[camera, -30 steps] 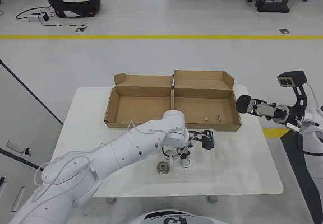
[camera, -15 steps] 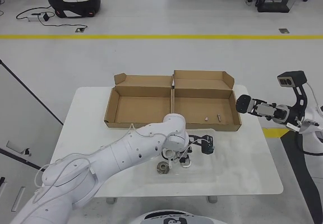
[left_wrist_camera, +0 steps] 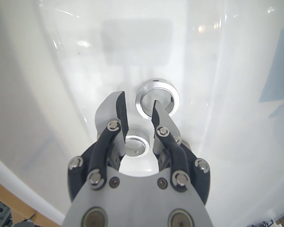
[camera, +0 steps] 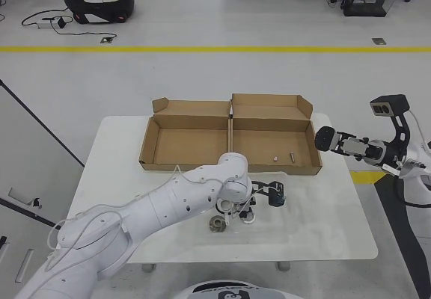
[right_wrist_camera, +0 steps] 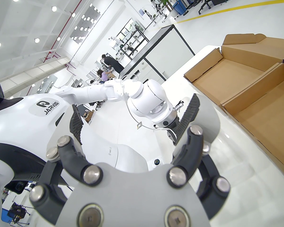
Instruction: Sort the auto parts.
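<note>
A silver ring (left_wrist_camera: 157,98) lies flat on the white table (left_wrist_camera: 61,48). My left gripper (left_wrist_camera: 138,98) stands open over it, one finger inside the ring's hole and the other outside its wall. A second silver ring (left_wrist_camera: 135,145) lies under the gripper's body. From above, the left gripper (camera: 242,209) is at the table's middle front, with a ring (camera: 247,217) and a grey gear-like part (camera: 217,223) beside it. My right gripper (camera: 324,140) hangs open by the box's right end, holding nothing.
A cardboard box (camera: 189,146) with two compartments stands at the back of the table; the right compartment holds two small bolts (camera: 274,158) (camera: 291,157). The right wrist view shows the box (right_wrist_camera: 229,69) and the left arm (right_wrist_camera: 144,95).
The left arm's wrist has shifted slightly toward the table's front and lowered over the rings. The right arm has stayed still.
</note>
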